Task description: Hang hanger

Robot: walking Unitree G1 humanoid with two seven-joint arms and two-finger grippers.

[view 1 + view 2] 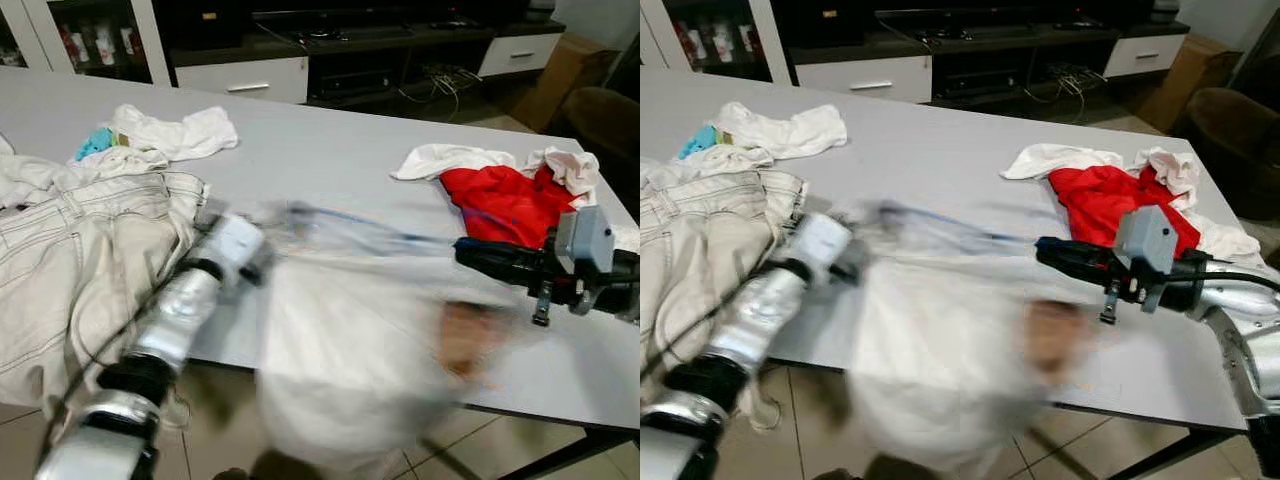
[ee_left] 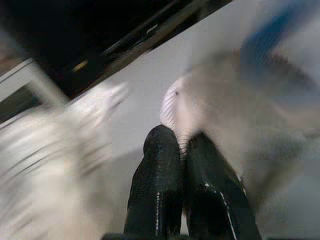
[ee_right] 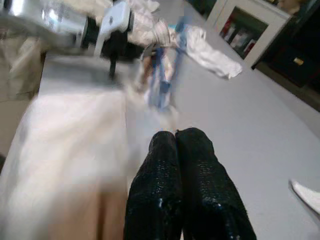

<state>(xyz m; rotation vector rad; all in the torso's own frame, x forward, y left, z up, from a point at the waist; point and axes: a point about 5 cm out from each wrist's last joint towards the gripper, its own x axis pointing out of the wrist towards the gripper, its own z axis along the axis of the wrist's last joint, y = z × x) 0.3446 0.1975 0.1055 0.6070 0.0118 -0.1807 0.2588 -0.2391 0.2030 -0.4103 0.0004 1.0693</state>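
Observation:
A white garment (image 1: 340, 350) on a blue hanger (image 1: 350, 222) is smeared by motion blur at the front edge of the grey table (image 1: 330, 150), partly hanging past it. My left gripper (image 1: 268, 262) is at the garment's left end. In the left wrist view its fingers (image 2: 157, 165) are pressed together on the ribbed white collar (image 2: 172, 112). My right gripper (image 1: 462, 250) is shut with nothing in it, just right of the hanger's end and pointing left. From the right wrist, that gripper (image 3: 176, 134) faces the blue hanger (image 3: 162, 75) and the left gripper (image 3: 115, 37).
Beige trousers (image 1: 70, 260) cover the table's left side, with white and teal cloths (image 1: 170, 130) behind them. A red cloth (image 1: 505, 200) and white cloths (image 1: 440, 158) lie at the right. A dark cabinet with white drawers (image 1: 240, 80), a cardboard box (image 1: 555, 75) and a brown armchair (image 1: 605, 120) stand beyond.

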